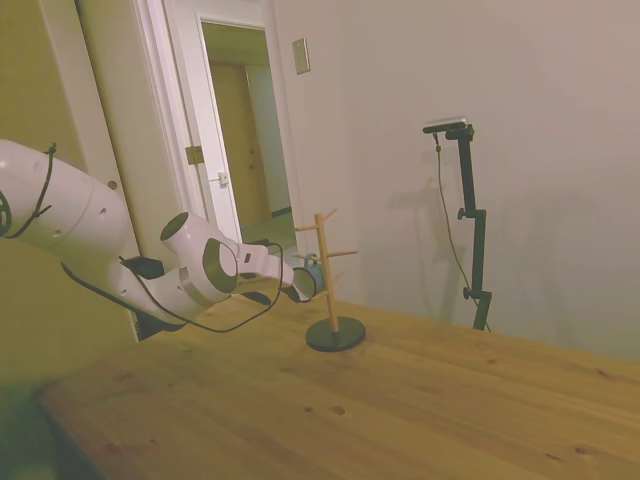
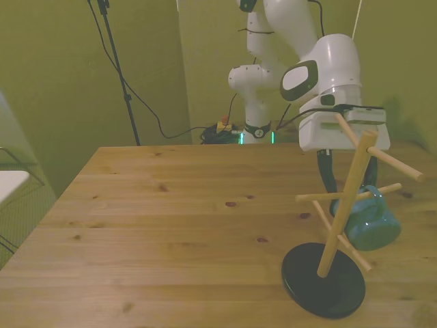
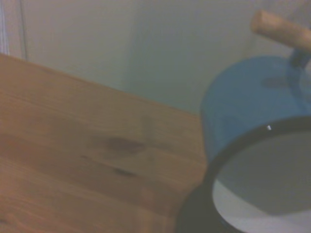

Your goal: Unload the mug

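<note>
Teal mug: hanging by its handle on a lower peg of the stand, off the table, at the front view's right; its body is tilting, with the dark rim and white inside showing close up in the wrist view.
Jaws: sitting right at the mug; the front view shows the fingers wide apart, so they are open, but the stand and mug are hiding the fingertips in both wide views, so I cannot tell whether they are gripping anything.
Gripper: reaching down behind the stand, just beside the mug.
Stand: pale wood pole with slanting pegs, standing upright on a round black base.
Arm: white, stretching in low from the side view's left toward the stand.
Table: bare wood planks lying around the base.
</note>
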`<state>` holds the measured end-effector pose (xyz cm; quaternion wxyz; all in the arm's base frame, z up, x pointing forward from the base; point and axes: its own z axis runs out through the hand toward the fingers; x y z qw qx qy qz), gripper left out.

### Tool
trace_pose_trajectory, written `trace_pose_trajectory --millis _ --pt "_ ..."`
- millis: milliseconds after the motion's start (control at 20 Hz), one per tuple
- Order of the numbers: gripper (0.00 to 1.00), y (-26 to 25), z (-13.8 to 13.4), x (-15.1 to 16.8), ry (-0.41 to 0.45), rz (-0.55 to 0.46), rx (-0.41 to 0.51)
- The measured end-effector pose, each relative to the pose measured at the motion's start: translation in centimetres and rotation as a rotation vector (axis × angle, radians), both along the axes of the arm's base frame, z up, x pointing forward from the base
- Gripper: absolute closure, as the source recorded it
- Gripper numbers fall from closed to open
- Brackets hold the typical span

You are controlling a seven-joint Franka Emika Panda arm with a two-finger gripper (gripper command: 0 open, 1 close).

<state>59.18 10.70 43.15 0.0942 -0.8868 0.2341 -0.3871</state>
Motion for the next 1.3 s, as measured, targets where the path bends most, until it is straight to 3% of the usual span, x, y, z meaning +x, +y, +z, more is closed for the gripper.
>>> trace_pose_trajectory --millis 700,750,1300 --pt "0.00 2.9 0.4 5.9 -0.044 -0.019 -0.010" --pt "1.00 3.0 0.5 6.2 -0.045 -0.024 -0.010" --pt "1.00 3.3 0.2 6.9 -0.035 -0.040 0.013"
